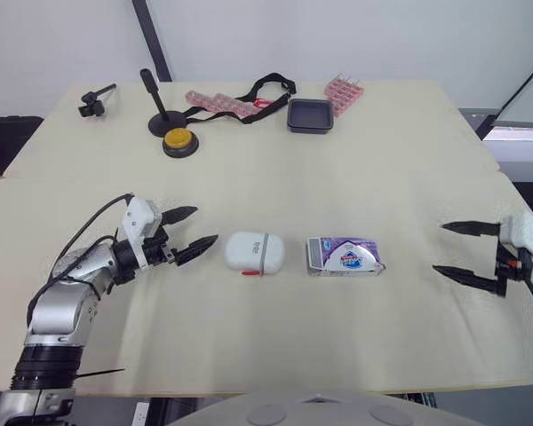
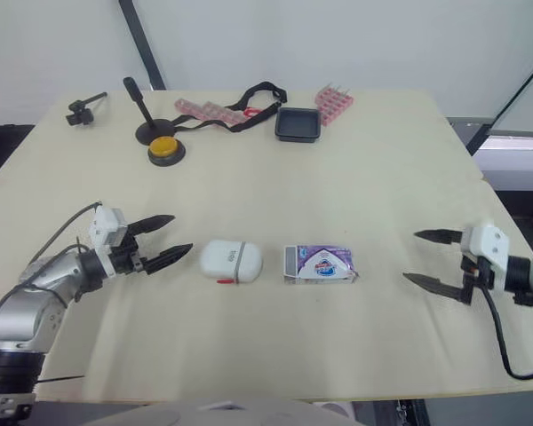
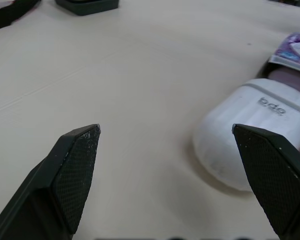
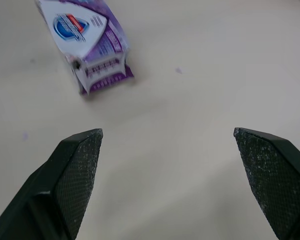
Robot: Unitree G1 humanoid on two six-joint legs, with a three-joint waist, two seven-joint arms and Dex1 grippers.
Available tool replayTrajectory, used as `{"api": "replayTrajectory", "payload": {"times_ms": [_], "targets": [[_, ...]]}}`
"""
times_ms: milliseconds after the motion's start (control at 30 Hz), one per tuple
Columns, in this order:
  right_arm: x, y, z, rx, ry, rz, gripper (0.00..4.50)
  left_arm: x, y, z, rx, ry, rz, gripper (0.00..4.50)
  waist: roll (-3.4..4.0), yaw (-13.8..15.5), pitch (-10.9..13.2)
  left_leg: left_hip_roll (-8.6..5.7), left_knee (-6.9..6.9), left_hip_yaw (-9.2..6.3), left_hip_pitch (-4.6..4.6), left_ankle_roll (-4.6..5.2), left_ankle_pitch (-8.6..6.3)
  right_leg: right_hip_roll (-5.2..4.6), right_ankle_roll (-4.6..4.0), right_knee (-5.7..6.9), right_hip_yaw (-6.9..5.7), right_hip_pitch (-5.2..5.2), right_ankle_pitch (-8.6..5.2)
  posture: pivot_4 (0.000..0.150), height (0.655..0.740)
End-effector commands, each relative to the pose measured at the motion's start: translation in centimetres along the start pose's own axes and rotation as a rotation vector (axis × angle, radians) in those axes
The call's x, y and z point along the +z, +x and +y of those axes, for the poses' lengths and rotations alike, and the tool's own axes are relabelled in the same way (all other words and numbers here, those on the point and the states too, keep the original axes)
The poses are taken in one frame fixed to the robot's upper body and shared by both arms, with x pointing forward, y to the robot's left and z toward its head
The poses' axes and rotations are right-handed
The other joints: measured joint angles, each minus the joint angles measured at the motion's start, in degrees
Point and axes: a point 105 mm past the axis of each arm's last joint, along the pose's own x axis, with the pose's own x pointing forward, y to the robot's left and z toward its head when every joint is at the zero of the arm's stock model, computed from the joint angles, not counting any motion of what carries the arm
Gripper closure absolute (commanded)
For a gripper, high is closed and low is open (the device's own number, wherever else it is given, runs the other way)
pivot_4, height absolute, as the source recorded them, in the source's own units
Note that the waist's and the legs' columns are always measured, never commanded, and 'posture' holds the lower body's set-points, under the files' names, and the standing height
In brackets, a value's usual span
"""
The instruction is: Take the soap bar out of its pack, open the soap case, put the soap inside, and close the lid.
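The head's two eyes look forward and down from the near edge over the whole beige table [image 1: 409, 177]. Low, close wrist cameras face the white rounded plastic soap case [image 3: 250, 125] on the left and the purple-and-white cardboard soap pack [image 4: 85, 30] on the right. Both things also lie in the head views.

Soap case [image 3: 250, 130]: the part ahead of the left gripper's [image 3: 165, 130] jaws is hidden behind one finger [image 3: 275, 185], and its red tab is nearly covered. Soap pack [image 3: 296, 47], beyond the case, is cut off by the picture's edge. It is cut off likewise ahead of the right gripper's [image 4: 167, 131] jaws. Pack contents and small lettering: cannot tell.
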Motion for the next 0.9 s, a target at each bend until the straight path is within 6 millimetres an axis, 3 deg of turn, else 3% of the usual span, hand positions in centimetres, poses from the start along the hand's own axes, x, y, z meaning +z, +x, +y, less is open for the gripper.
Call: {"api": "replayTrajectory", "payload": {"times_ms": [33,167,400,900], "targets": [[2.6,2.2,1.3,0.194,-0.049,0.032,0.0,1.5,-0.8,-2.3,-0.122,0.026,-0.025,0.0,0.01,-0.1,0.0,0.0,0.01,0.01,0.0,0.0,0.0,0.02,0.0,0.02,-0.02,-0.02,0.0,0.15,0.7291],[3.6,4.5,2.3,0.315,-0.059,0.078,0.0,0.9,-2.0,-4.1,-0.178,0.039,0.007,0.0,0.01,0.2,0.0,0.02,-0.01,0.01,-0.01,0.02,-0.01,0.02,0.0,0.02,-0.04,-0.05,0.0,0.15,0.7291],[3.9,6.8,2.3,0.359,-0.102,0.105,0.0,0.2,-2.7,-4.2,-0.156,0.066,0.022,0.0,0.01,1.2,0.0,0.0,0.18,0.02,0.0,0.02,-0.02,0.01,-0.02,0.11,-0.02,-0.26,0.01,0.15,0.7291],[2.7,8.5,2.0,0.344,-0.101,0.13,0.0,0.2,-2.4,-5.0,-0.181,0.086,0.02,0.0,0.01,0.8,0.0,0.01,0.22,0.06,-0.01,0.02,-0.03,0.02,-0.03,0.37,0.04,-0.3,0.01,0.15,0.7291]]}}
